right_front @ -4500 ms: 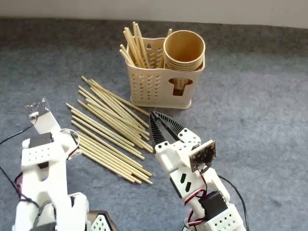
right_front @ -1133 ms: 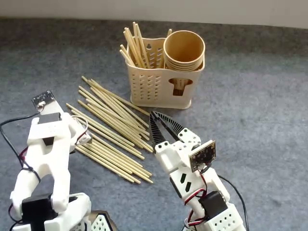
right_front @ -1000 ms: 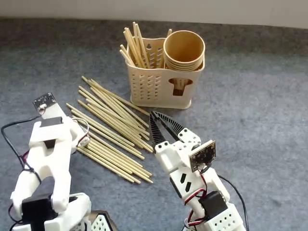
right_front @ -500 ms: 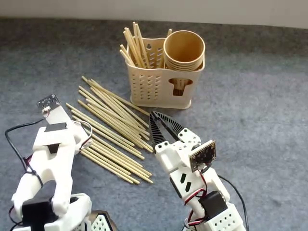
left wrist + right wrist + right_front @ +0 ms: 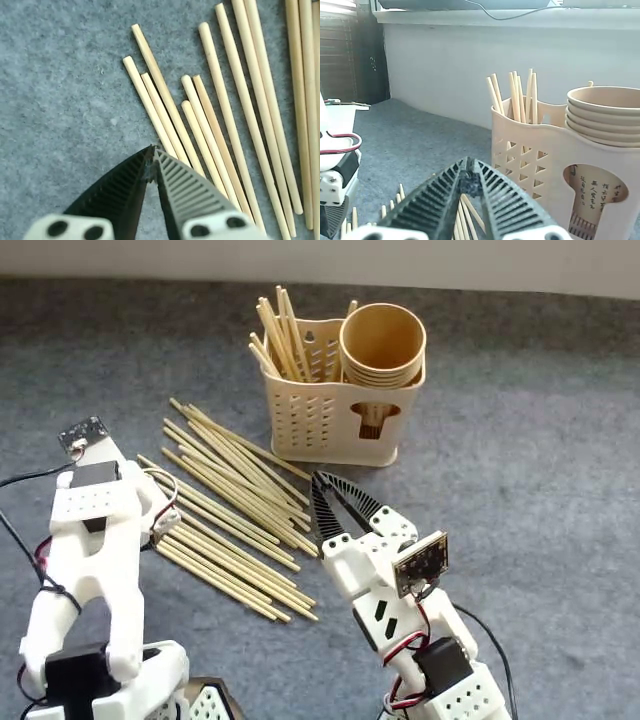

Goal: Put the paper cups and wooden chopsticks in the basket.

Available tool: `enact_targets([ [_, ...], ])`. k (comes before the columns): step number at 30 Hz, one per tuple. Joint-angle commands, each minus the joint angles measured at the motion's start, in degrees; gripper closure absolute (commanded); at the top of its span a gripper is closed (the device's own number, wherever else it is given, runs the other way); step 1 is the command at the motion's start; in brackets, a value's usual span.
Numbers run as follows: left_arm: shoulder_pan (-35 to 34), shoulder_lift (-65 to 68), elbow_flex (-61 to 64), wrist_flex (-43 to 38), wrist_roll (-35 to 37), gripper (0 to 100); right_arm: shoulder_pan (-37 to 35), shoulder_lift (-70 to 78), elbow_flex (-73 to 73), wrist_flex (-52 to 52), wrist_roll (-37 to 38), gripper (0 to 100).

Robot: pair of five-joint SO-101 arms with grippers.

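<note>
A cream slotted basket (image 5: 330,415) stands at the back with a stack of paper cups (image 5: 383,340) in its right part and several wooden chopsticks (image 5: 280,335) upright in its left part. Many loose chopsticks (image 5: 230,505) lie fanned on the grey carpet in front of it. My left gripper (image 5: 152,150) is shut and empty, its tips just over the near ends of the loose chopsticks (image 5: 168,100). My right gripper (image 5: 318,480) is shut and empty, raised in front of the basket (image 5: 530,150), at the right end of the pile. The cups (image 5: 605,115) sit beyond it.
Grey carpet (image 5: 530,470) covers the table, with free room right of the basket. The left arm (image 5: 95,530) stands over the left edge of the chopstick pile and appears in the right wrist view (image 5: 335,140). A pale wall (image 5: 445,60) rises behind the basket.
The left arm has stretched forward over the near ends of the loose chopsticks, then shifted slightly left and now holds still. The right arm has kept still.
</note>
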Motion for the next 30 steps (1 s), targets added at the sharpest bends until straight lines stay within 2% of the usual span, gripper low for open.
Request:
enact_targets([
  [1,-0.5,-0.2,-0.6,-0.2,0.5,97,-0.2,-0.7,5.6,-1.3,0.1,99.4],
  [6,-0.7,-0.2,6.2,-9.1,0.6,84,-0.2,-0.7,5.6,-1.3,0.1,99.4],
  [12,-0.5,0.4,9.4,-14.5,0.4,89,-0.2,-0.7,5.6,-1.3,0.1,99.4],
  [18,0.8,11.9,4.5,-14.1,0.2,93,-0.2,-0.7,5.6,-1.3,0.1,99.4],
  [22,1.3,16.9,-0.9,-8.8,0.2,97,-0.2,-0.7,5.6,-1.3,0.1,99.4],
  [24,1.4,18.0,-2.0,-7.7,0.2,100,-0.2,-0.7,5.6,-1.3,0.1,99.4],
  [30,1.0,13.9,-2.3,-6.3,0.2,99,-0.2,-0.7,5.7,-1.3,0.1,99.4],
])
